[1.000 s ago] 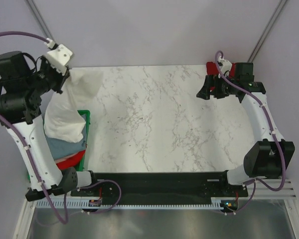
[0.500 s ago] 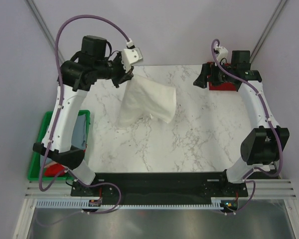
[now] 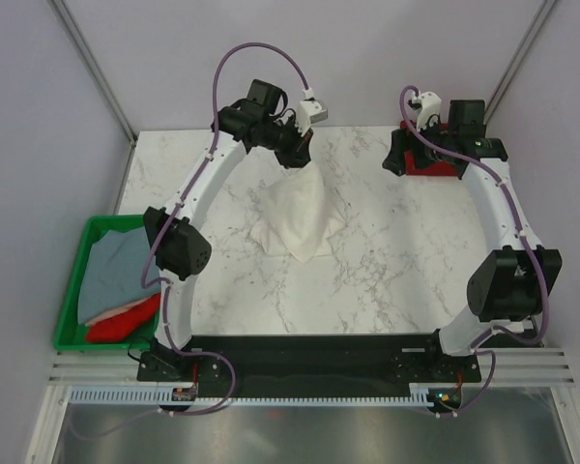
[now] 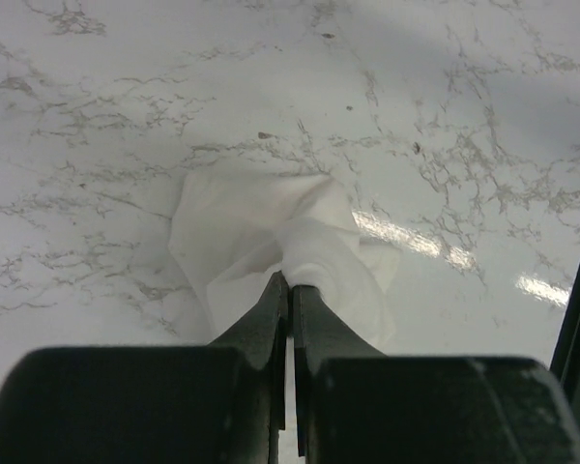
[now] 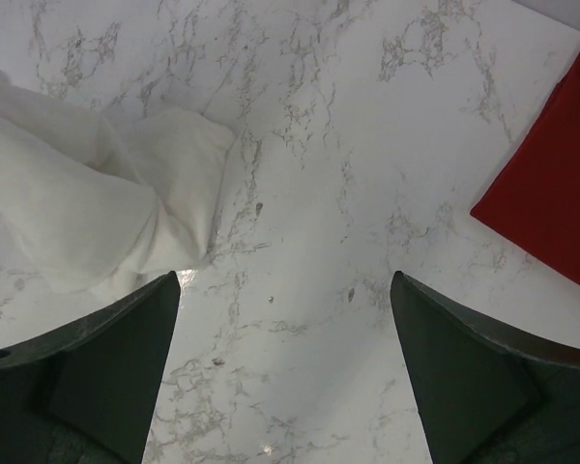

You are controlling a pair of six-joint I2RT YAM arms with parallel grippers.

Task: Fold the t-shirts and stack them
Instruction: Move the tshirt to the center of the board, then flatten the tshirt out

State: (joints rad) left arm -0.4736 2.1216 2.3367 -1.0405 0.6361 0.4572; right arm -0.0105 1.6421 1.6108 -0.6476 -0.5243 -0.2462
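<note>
Laying out: left tool (image 4: 290,290), clenched on the white shirt (image 3: 295,217), dangles it onto the surface (image 3: 396,271) (dark red shirt (image 5: 561,193) at 1 o'clock); next the released right tool (image 5: 285,280) must help spread it flat

white t-shirt (image 3: 295,217): bunched in a heap, so its inner folds are hidden; the right wrist view cuts it off at the left edge.
left gripper (image 4: 290,290): above the white t-shirt, clamped on a tuck of cloth that is hidden between its fingers; finger roots are blurred.
dark red t-shirt (image 5: 561,184): right of the white t-shirt; only a corner shows, cut by the right edge; in the top view it is mostly behind the right arm.
right gripper (image 5: 285,280): fingers spread, roots cut by the bottom edge.
bright red t-shirt (image 3: 126,319): left of the white t-shirt, largely under the grey-blue t-shirt (image 3: 116,275).
green crate (image 3: 72,290): right rim partly behind the left arm.
</note>
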